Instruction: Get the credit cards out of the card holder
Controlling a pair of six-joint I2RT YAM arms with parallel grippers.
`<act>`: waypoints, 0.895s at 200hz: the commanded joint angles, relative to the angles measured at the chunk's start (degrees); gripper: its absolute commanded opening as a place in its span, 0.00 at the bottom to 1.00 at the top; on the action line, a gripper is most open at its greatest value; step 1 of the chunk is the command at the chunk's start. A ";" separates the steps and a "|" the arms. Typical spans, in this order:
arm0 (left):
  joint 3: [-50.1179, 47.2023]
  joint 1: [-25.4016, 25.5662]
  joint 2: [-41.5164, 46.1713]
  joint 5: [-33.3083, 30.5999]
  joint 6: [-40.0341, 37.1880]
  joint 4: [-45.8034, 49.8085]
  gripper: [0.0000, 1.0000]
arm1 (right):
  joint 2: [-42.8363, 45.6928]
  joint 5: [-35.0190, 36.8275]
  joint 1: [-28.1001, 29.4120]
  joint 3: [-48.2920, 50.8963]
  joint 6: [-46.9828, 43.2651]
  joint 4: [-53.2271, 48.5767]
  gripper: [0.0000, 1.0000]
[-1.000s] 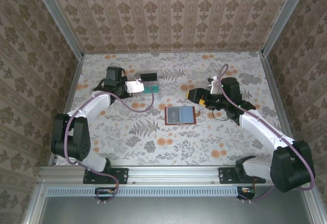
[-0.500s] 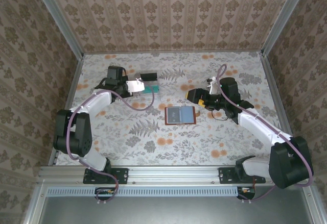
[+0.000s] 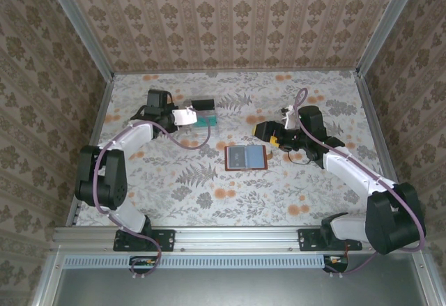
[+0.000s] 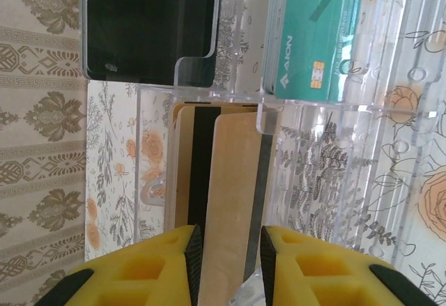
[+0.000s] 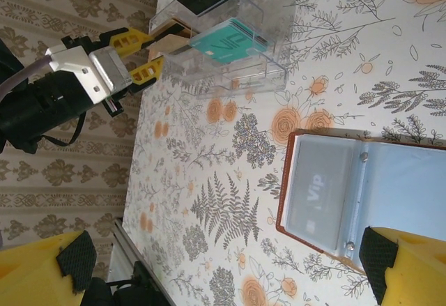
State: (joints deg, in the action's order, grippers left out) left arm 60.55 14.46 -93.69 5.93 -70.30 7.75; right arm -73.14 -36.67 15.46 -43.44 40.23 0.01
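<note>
Left claw (image 4: pixel 230 250) seems to be letting go of a gold-tan card (image 4: pixel 233 180), though the contact itself sits at the frame's edge. The card stands in a slot of the clear tray (image 4: pixel 327 146), below a black card (image 4: pixel 146 20) and a teal card (image 4: pixel 313 34). To seat it well, keep it parallel to the slot walls, ease it in until it bottoms out, then let go and back straight out. Right claw (image 5: pixel 230 264) is spread wide beside the open card holder (image 3: pixel 245 157), which lies mid-desk with a VIP card (image 5: pixel 317 194) in its pocket.
</note>
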 commanded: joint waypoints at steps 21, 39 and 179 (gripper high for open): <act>2.98 -0.74 -1.25 -1.11 2.54 -2.18 0.31 | -0.66 -1.39 -0.26 -1.89 -0.24 1.51 1.00; 3.57 -0.84 -1.45 -2.03 3.96 -3.32 0.31 | -0.67 -1.45 -0.26 -1.99 -0.17 1.46 1.00; 2.72 -2.40 2.08 5.35 7.44 2.93 0.51 | 0.49 -1.74 -0.26 -0.57 0.42 2.16 1.00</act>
State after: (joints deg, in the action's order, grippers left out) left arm 63.42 12.60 -93.67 8.12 -62.98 8.21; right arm -73.36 -36.88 15.38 -44.05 40.45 0.19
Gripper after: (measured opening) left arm 0.501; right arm 0.999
